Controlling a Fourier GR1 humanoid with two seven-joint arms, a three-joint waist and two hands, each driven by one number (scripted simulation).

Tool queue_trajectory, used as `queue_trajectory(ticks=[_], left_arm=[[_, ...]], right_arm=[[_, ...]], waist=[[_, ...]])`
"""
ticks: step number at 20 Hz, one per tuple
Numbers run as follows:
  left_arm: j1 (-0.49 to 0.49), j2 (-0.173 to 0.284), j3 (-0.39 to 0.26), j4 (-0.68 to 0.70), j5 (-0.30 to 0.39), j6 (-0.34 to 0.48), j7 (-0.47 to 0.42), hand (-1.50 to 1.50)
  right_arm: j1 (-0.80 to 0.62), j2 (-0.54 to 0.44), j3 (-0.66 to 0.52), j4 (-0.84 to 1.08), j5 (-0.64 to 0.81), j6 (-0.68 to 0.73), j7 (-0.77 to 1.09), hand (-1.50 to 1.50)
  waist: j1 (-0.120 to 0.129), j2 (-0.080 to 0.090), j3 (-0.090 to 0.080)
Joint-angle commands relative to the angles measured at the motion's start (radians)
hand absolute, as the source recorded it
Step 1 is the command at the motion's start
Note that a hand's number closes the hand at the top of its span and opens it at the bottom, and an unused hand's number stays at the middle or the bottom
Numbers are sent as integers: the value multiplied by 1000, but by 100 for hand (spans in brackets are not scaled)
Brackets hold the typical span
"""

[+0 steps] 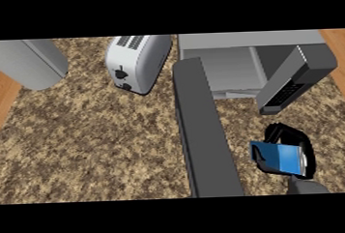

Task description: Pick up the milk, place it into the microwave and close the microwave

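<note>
The granite-patterned counter (84,150) is spreading under everything, reaching far out to the left of the right hand (302,144) and up past it toward the top of the view. A strip of wood is showing beyond the counter's left and right edges.

The microwave (231,68) is sitting above the hand, its grey cavity standing open and facing down toward the viewer. Its dark door (203,132) is swinging wide open, running as a long slab from the cavity's left corner down to the lower edge of the view, just to the left of the hand. The microwave's dark control panel side (294,80) is jutting out directly above the hand, close to it but apart.

A large grey rounded shape (27,63) is lying far up and to the left of the hand, near the corner of the view; I cannot tell what it is.

A silver toaster (136,61) is standing up and to the left of the hand, on the far side of the door.

The right hand is coming in from the lower right on its grey forearm (306,186), its black fingers curling around the milk (278,157). The milk, a blue carton, is lying tilted in that grasp, between the open door and the palm, below the microwave's opening and outside the cavity.
</note>
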Motion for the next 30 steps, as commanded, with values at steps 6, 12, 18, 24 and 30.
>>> queue_trajectory(ticks=[6,12,18,24,30], left_arm=[[52,49,13,10,54,-38,-47,-150],[53,64,22,-25,58,-28,-33,-150],[68,111,83,-92,123,-42,6,-150],[29,92,105,34,118,-82,-86,-150],[4,110,112,-32,140,-67,0,-150]], right_arm=[[77,77,109,-324,-44,-92,208,150],[-94,78,209,-147,32,-264,224,150],[-268,73,117,47,67,-299,237,150],[-444,78,111,399,57,-430,131,150],[-641,54,-39,689,32,-437,30,150]], waist=[[15,4,1],[26,7,2],[26,8,2],[41,12,2],[61,24,4]])
